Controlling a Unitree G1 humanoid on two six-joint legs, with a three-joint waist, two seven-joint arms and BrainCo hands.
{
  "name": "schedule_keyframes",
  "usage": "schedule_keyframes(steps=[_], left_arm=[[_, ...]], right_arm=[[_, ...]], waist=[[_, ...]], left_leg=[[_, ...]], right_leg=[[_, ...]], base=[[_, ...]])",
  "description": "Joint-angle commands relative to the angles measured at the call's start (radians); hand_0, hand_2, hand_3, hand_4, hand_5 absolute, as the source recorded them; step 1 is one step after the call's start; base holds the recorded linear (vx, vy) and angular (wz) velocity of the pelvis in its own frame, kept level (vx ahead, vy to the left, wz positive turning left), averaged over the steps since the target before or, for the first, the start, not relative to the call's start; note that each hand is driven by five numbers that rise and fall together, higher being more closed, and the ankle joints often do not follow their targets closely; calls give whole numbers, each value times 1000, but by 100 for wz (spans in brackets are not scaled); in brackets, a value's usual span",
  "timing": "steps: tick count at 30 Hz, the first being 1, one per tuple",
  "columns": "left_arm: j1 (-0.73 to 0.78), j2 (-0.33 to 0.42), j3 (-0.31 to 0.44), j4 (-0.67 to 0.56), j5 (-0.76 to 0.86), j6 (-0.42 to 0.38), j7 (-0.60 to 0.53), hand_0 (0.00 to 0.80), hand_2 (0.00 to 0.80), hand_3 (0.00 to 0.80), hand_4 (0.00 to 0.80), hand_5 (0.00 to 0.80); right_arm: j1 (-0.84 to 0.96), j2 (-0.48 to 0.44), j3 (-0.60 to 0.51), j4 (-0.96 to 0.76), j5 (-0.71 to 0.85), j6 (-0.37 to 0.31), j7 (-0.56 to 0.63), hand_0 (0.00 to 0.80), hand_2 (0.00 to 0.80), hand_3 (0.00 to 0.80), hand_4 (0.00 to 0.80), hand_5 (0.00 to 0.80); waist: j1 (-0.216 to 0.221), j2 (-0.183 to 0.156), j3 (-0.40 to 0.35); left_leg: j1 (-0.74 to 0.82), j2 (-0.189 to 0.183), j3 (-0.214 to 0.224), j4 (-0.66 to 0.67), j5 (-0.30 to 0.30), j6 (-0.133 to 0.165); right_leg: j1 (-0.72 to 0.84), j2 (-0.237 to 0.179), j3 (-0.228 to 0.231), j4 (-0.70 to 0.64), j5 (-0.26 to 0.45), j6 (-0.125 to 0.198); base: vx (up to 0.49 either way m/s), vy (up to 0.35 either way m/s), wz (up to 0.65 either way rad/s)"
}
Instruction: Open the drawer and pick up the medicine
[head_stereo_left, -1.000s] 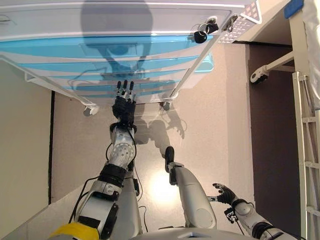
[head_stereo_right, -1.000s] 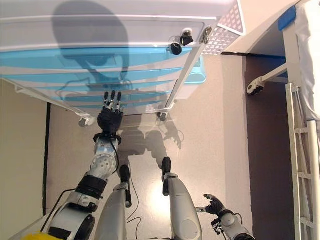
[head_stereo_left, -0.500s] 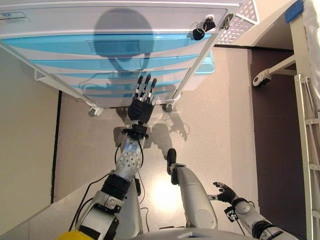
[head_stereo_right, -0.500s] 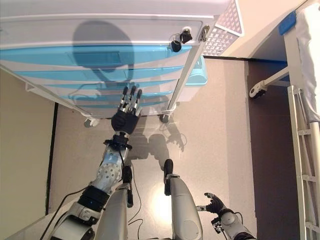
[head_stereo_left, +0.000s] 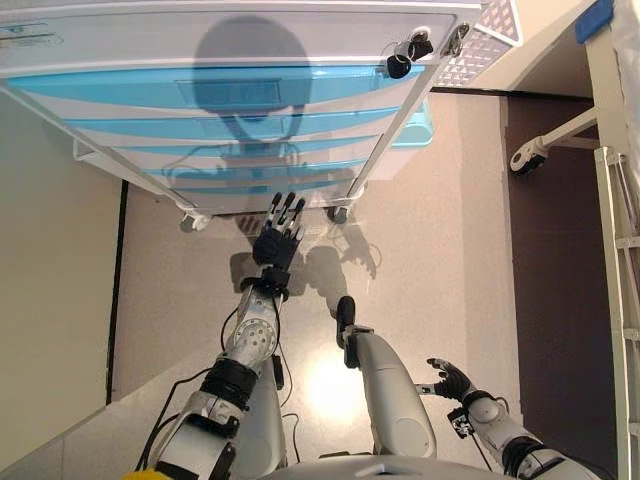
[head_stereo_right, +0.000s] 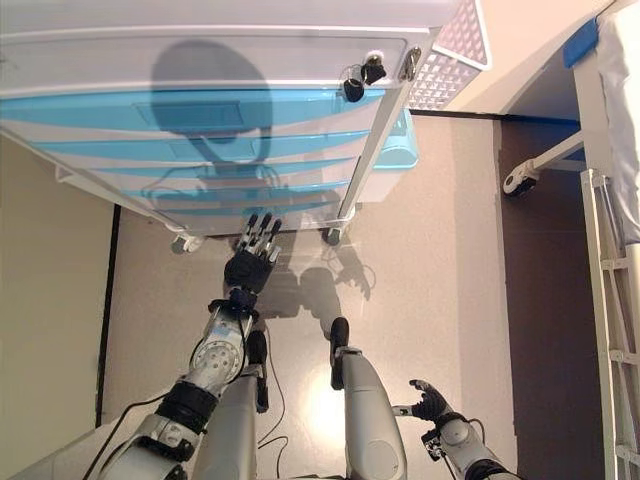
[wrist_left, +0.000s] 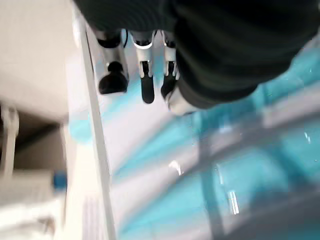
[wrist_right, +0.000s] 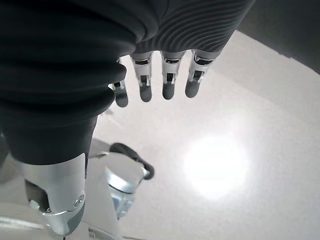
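Left hand (head_stereo_left: 278, 240) in front of bottom drawers (head_stereo_left: 250, 180), fingers straight, holding nothing. Right hand (head_stereo_left: 452, 380) relaxed, idle. All drawers closed; medicine unseen.

Open floor (head_stereo_left: 420, 230) before the closed blue drawers (head_stereo_left: 230, 125).

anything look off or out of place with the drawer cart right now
Nothing stands out. The drawer cart stands square on its castors, all blue drawers shut and level, keys hanging at the top lock. The left hand reaches toward the lower drawers, fingers straight; the right hand hangs open, low.
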Motion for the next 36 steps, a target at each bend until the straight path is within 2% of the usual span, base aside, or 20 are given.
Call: schedule_keyframes(steps=[1,5,13,21,36], left_arm=[[12,-27,26,-43,27,-8,-5,800,800,800,800,800],[-8,-48,41,8,-2,-11,4,800,800,800,800,800],[-86,-60,74,17,-28,-57,47,800,800,800,800,800],[-223,-20,145,53,13,-112,101,800,800,800,800,800],[-302,44,231,119,49,-146,128,800,800,800,800,800]], right_arm=[[24,-36,4,10,-7,12,-18,0,0,0,0,0],[31,-35,2,3,-9,12,-21,0,0,0,0,0],[50,-51,6,-13,-21,15,-24,0,0,0,0,0],[59,-64,21,-8,-25,21,-9,0,0,0,0,0],[63,-77,18,5,-22,20,7,0,0,0,0,0]], waist=[[0,-4,-32],[-7,-7,-36],[-19,-11,-50],[-39,-11,-74],[-49,-11,-102]], left_leg=[[-65,-40,18,91,-54,82],[-72,-35,22,98,-58,82],[-74,-32,28,105,-72,81],[-71,-29,36,109,-84,79],[-69,-24,46,104,-90,76]], right_leg=[[36,37,-2,-70,70,48],[27,38,-1,-67,70,47],[19,42,11,-58,67,47],[16,46,22,-54,61,49],[14,49,31,-53,53,52]], base=[[0,0,0],[0,2,-2],[16,10,-4],[26,13,-5],[24,4,-2]])
